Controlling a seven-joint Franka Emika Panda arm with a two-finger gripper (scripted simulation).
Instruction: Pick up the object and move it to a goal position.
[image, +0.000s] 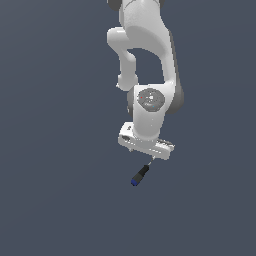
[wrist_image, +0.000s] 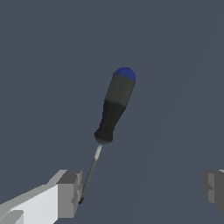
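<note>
The claw (wrist_image: 142, 192) hangs with fingers (wrist_image: 70, 194) spread apart over the screwdriver (wrist_image: 114, 107), whose shaft tip lies just beside one finger, apparently positioning for a grasp.

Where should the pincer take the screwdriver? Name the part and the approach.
Take the screwdriver by its thick black handle, not the thin shaft, which offers the fingers little to press on. It appears to lie flat, so come straight down from above with the open pincer turned so the fingers close across the handle's width. At present one finger sits by the shaft tip, so shift toward the handle first.
</note>
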